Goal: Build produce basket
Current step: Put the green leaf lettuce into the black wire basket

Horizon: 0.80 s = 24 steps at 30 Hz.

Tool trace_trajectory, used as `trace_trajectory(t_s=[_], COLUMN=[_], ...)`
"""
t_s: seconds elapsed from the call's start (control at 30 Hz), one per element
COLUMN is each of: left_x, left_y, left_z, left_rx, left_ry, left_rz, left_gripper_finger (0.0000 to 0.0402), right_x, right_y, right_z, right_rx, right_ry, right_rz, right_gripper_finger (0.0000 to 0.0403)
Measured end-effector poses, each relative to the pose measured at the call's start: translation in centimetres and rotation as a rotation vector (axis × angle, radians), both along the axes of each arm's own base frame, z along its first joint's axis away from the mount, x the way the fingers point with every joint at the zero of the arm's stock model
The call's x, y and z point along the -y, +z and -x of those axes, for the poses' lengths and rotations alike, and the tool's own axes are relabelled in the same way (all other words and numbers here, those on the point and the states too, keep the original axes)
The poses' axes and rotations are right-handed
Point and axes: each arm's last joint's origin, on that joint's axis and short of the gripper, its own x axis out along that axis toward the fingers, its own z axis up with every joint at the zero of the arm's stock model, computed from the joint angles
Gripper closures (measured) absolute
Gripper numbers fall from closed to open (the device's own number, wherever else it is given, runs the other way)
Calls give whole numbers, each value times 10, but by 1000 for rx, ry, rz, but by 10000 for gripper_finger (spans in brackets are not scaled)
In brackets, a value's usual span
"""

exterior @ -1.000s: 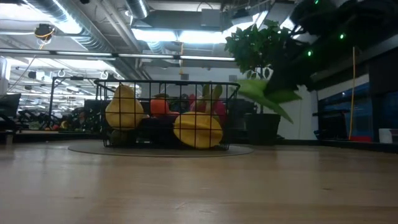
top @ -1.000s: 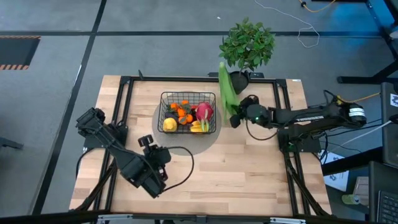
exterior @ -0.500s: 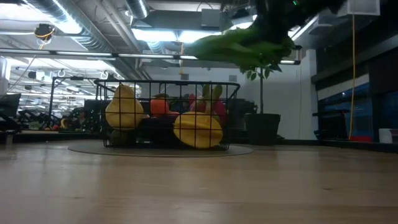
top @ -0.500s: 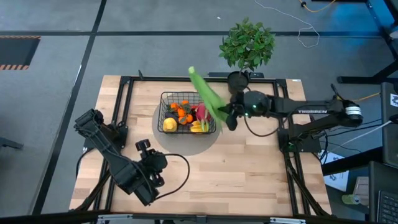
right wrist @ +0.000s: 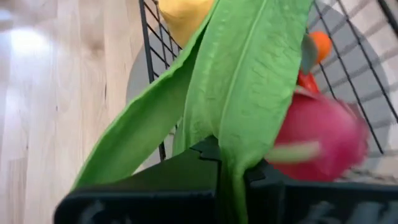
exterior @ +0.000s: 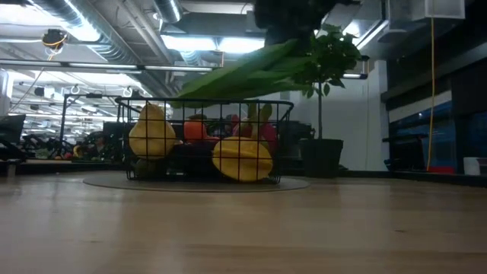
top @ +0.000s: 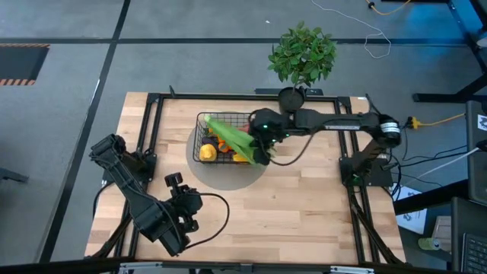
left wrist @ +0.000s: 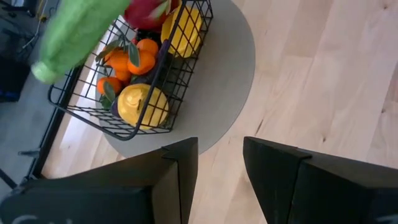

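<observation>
Right end effector [top: 261, 135] is clamped tight on the leafy end of the long green pods [top: 232, 135], holding them in the air over the basket [top: 204, 122]. In the high view the pods run diagonally from the basket's right edge toward its upper left corner, above the contents. In the low view they slope down to the left just above the basket's top rim [exterior: 205, 101]; contact with the rim cannot be confirmed. In the right wrist view the pods [right wrist: 249, 81] fan out from between the fingers and cover much of the basket.

The basket stands on a round grey mat [top: 228, 175] at the upper centre of the tabletop [top: 304, 221]. Inside: a yellow fruit [top: 208, 152] at the lower left, small oranges [left wrist: 138, 59] in the middle, a pink dragon fruit [right wrist: 323, 143] to the right, and a second yellow fruit [exterior: 242, 158] at the front.

Left end effector [top: 176, 181] sits in the lower left of the high view, well apart from the basket, fingers [left wrist: 180, 180] partly apart and holding nothing.

A potted plant [top: 302, 55] stands at the upper edge of the tabletop, to the right of the basket.
</observation>
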Motion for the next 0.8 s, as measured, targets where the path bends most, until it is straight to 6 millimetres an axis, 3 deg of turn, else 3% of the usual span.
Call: trace_trajectory(t_s=[0.23,0.47,0.67,0.8], left_x=[0,0,0,0], left_y=[0,0,0,0], left_z=[0,0,0,0], left_rx=[0,0,0,0], left_ry=[-1,0,0,0], left_rz=[0,0,0,0], left_gripper_finger=[282,282,282,282], right_x=[2,4,9,15], right_y=[-6,-8,-8,-8], right_z=[-24,-26,-26,-25], right_rx=[-64,-69,-90,-96], right_ry=[50,162,57,0], right_rz=[4,98,163,181], right_gripper_finger=[402,372,353,320])
